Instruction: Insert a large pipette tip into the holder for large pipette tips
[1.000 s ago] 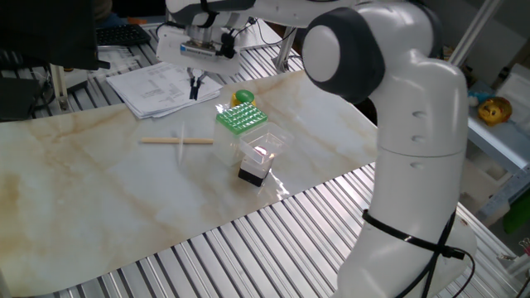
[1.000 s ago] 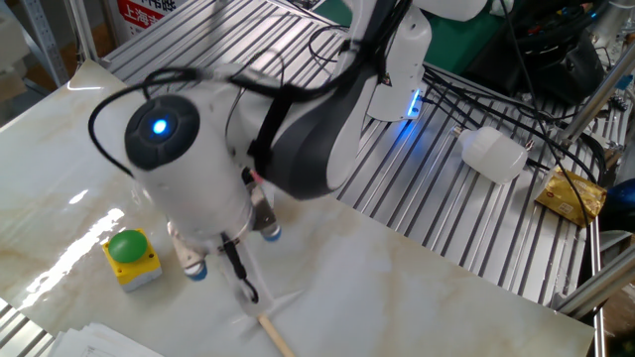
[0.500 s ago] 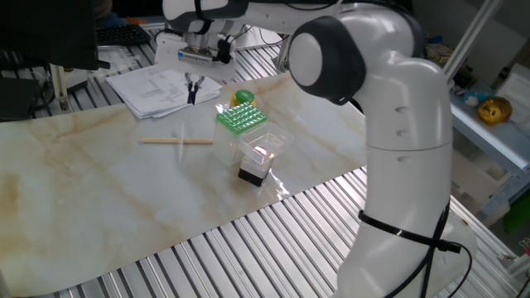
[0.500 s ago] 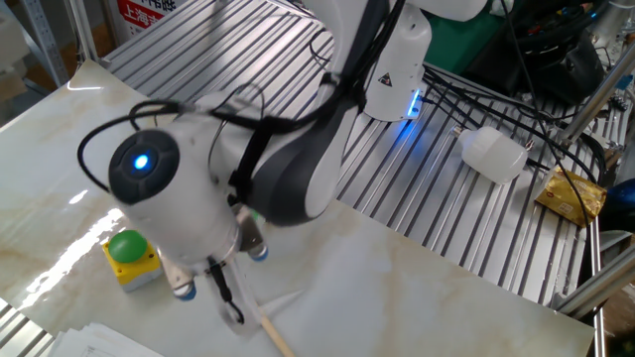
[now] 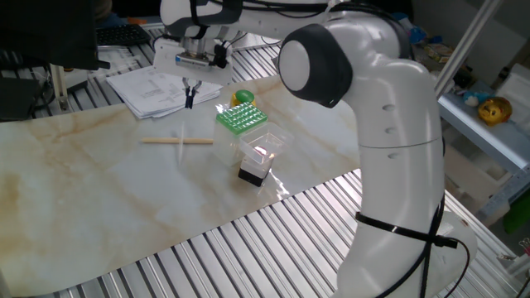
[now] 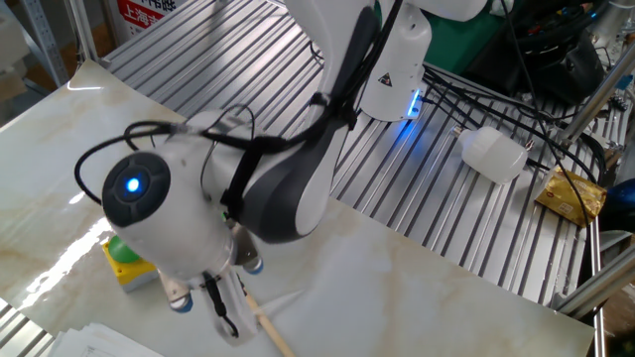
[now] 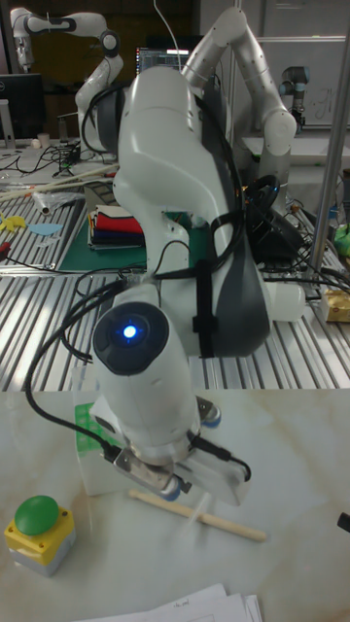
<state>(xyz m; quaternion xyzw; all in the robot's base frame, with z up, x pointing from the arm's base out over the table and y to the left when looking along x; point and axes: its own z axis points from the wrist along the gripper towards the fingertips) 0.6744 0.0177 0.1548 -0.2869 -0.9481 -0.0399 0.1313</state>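
The large pipette tip (image 5: 180,151) is a faint clear cone lying on the marble table, crossing the tan wooden stick (image 5: 176,141). Right of it stands the green holder (image 5: 241,117). My gripper (image 5: 189,93) hangs above the table's far edge by the papers, behind the stick and apart from the tip. Its thin black fingers (image 6: 220,312) stand close together with nothing between them. In the other fixed view the gripper (image 6: 222,319) is just left of the stick's end (image 6: 263,322). The tall fixed view shows the gripper near the stick.
A clear box on a black base (image 5: 257,157) stands in front of the holder. A green button on a yellow box (image 5: 243,98) sits behind it. Stacked papers (image 5: 157,87) lie at the table's far edge. Metal slats surround the marble table (image 5: 99,199).
The gripper has moved down toward the table, and the arm's elbow has swung left. The tip, stick and holder have not moved.
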